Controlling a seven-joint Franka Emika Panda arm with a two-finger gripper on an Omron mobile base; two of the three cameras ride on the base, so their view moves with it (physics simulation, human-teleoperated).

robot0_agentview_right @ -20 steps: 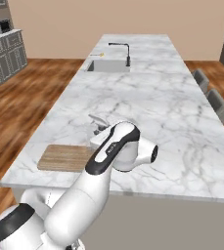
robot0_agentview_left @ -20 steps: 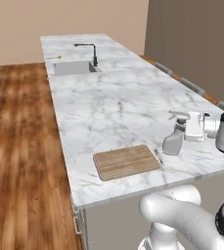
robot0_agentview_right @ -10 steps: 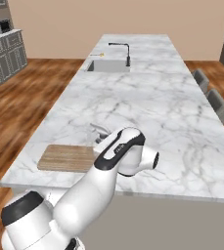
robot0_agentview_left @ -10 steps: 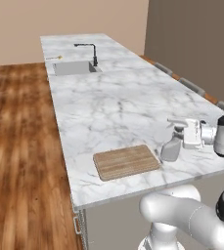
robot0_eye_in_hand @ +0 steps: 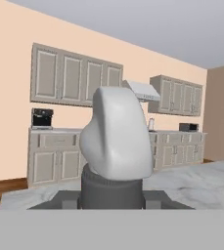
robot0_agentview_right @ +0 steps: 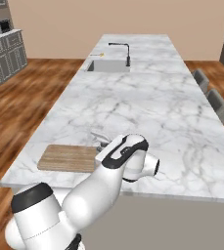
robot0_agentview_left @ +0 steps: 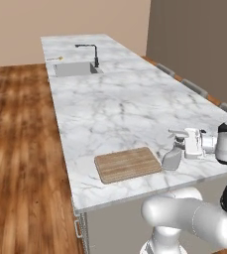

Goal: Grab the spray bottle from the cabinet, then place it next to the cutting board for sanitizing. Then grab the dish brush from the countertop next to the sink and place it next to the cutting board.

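Marble-white countertop (robot0_agentview_left: 120, 106) carries the spray bottle (robot0_agentview_left: 173, 156) upright, just right of the cutting board (robot0_agentview_left: 127, 164) near the front edge. The gripper (robot0_agentview_left: 188, 147) is closed on the spray bottle from the right. Far off, the sink (robot0_agentview_left: 75, 68) has a black faucet (robot0_agentview_left: 90, 51) and the dish brush (robot0_agentview_left: 55, 59) beside it.

Gripper (robot0_agentview_left: 184, 147) fingers: visible at the spray bottle's head; they clamp it.
Spray bottle base, right base view: masked by the arm's wrist; just the nozzle (robot0_agentview_right: 100, 137) shows.
Cutting board (robot0_agentview_right: 68, 157) right end: covered by the arm.
Dish brush (robot0_agentview_left: 55, 59): too small to read its shape.
Bottle lower body, hand view (robot0_eye_in_hand: 116, 141): lost behind the grey collar.
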